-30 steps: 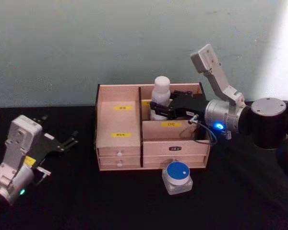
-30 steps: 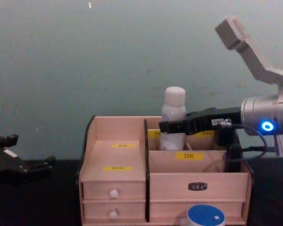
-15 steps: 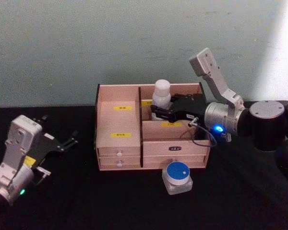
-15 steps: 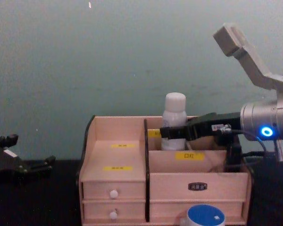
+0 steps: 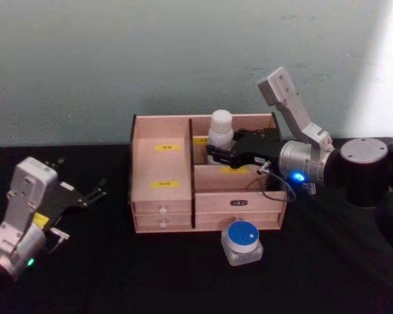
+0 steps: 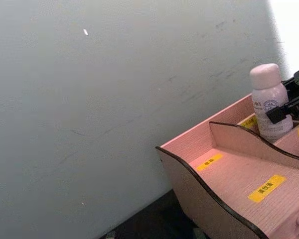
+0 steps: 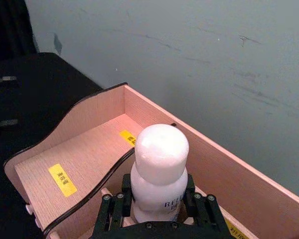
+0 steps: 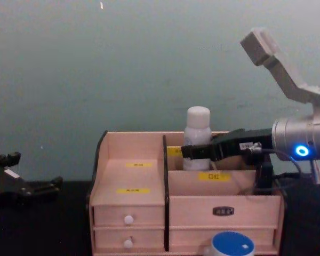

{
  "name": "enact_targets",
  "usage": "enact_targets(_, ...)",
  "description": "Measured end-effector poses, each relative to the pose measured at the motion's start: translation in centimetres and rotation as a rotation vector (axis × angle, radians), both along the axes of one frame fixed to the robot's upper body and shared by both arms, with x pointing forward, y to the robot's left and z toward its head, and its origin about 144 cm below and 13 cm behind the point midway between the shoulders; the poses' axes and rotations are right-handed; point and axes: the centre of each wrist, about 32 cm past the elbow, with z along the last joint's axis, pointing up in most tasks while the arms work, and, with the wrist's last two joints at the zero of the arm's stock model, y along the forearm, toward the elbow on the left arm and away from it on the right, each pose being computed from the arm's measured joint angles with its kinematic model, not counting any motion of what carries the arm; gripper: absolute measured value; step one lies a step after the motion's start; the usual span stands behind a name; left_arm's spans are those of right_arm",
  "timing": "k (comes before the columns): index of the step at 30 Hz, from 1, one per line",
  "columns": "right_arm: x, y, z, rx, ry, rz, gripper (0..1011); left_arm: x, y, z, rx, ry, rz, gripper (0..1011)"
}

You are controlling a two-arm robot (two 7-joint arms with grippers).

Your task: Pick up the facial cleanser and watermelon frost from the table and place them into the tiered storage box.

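The white bottle is held upright in the rear right compartment of the tiered storage box, just beside the middle partition and near the back wall. It is clasped around its body, below the rounded cap, by the right claw, whose black fingers are closed against both sides of it. The arm is stretched in from the right, above the box's right-hand tiers. The bottle's base is hidden by the front wall of the compartment, which bears a yellow label, so it cannot be told whether the base is resting on the floor of the compartment. The blue-lidded jar is seen on the black desk, just in front of the box's lower right drawer. The left claw is held still above the desk, well apart from the box on its left, with its fingers spread wide and nothing between them.
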Motion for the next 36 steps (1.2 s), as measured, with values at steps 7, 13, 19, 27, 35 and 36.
enact_targets(7, 0.0, 0.0, 0.0, 0.001, 0.000, 0.000, 656, 0.0, 0.0, 0.0, 0.000, 0.000, 0.000, 1001)
enact_targets(13, 0.0, 0.0, 0.0, 0.002, 0.001, 0.001, 847, 0.0, 0.0, 0.0, 0.000, 0.000, 0.000, 1001)
enact_targets(19, 0.0, 0.0, 0.0, 0.003, 0.001, 0.000, 994, 0.0, 0.0, 0.0, 0.000, 0.000, 0.000, 1001)
enact_targets(27, 0.0, 0.0, 0.0, 0.003, 0.002, 0.000, 1000, 0.0, 0.0, 0.0, 0.000, 0.000, 0.000, 1001)
enact_targets(35, -1.4, -1.1, 0.9, 0.025, -0.004, 0.006, 1000, 0.0, 0.0, 0.0, 0.000, 0.000, 0.000, 1001)
enact_targets(36, -1.6, -1.2, 1.0, 0.027, -0.005, 0.007, 1000, 0.0, 0.0, 0.0, 0.000, 0.000, 0.000, 1001)
